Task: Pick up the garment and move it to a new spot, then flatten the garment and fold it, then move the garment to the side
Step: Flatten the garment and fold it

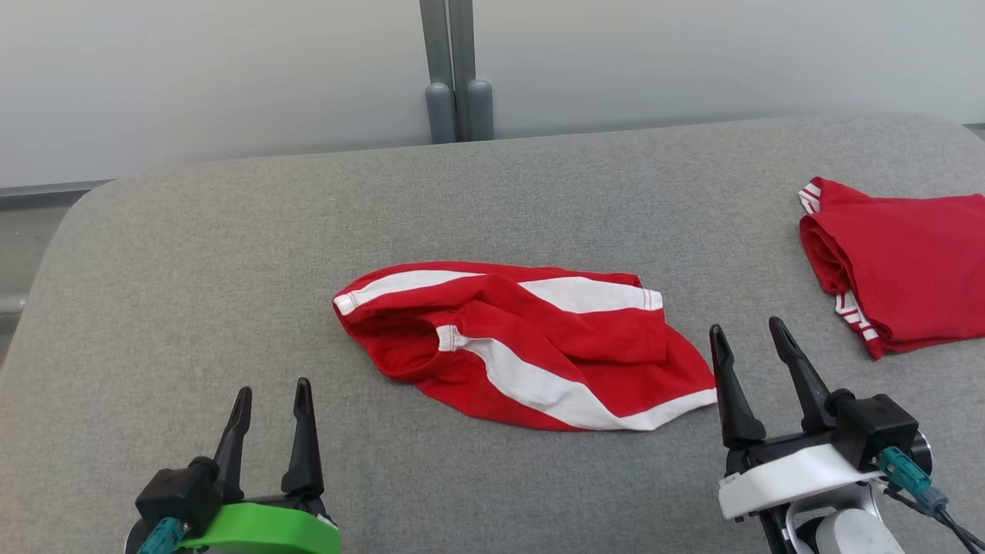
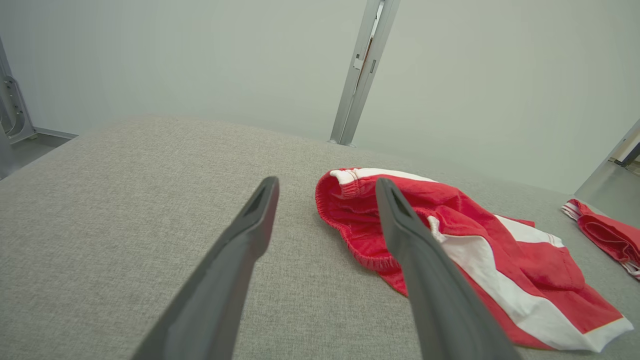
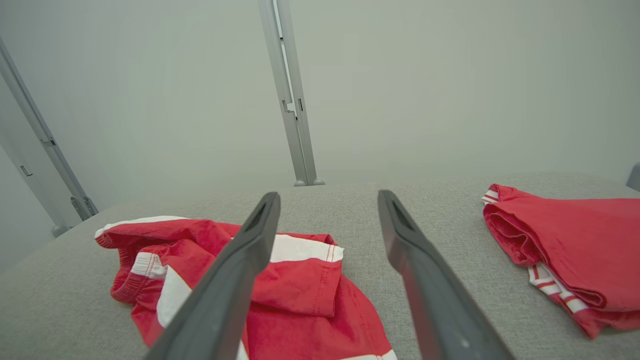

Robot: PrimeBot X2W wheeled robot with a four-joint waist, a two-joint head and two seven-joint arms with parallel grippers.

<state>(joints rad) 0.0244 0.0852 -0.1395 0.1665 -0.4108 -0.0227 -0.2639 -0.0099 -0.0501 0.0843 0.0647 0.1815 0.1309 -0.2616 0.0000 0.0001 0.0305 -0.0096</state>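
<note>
Garment (image 1: 531,346) crumpled, untouched. Left gripper (image 1: 273,385), right gripper (image 1: 746,323) both spread, empty. Best: pinch 2 opposite edges, lift evenly, no dragging.

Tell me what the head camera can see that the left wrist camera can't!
Head view's extra: the right gripper, open, beside the striped garment's corner. Left wrist view's extra: a metal bracket at its left edge. Shared: the striped garment, the folded red garment, the grey surface, the metal post and the open left gripper.
</note>
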